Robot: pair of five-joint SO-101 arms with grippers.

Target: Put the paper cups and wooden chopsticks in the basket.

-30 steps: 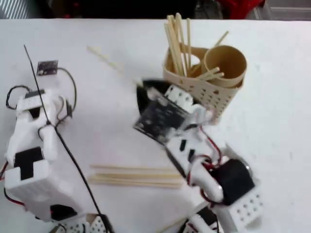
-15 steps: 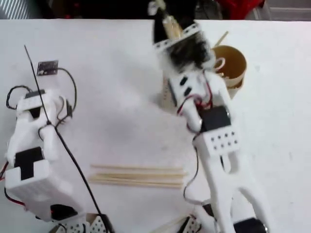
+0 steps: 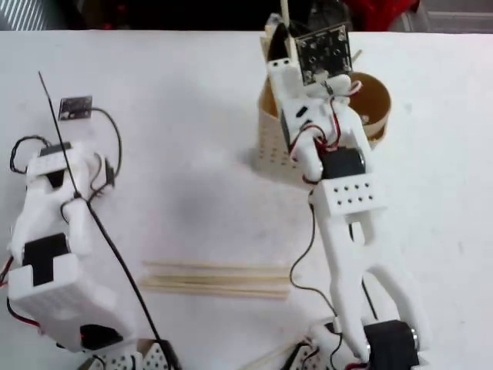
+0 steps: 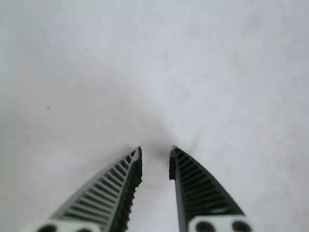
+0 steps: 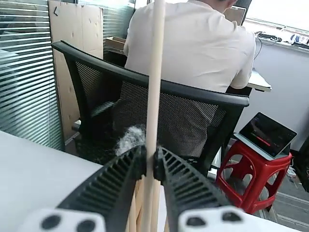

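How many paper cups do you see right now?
1. The paper cup sits in the basket, partly behind the right arm; others may be hidden under it.

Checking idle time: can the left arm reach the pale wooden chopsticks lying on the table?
Probably yes: the left gripper is open and empty; only bare white table and a thin black cable lie before the pale wooden chopsticks.

You've got nothing readable here: no legible text, numbers or labels on the basket (image 3: pixel 271 150) or the surface (image 3: pixel 185 92).
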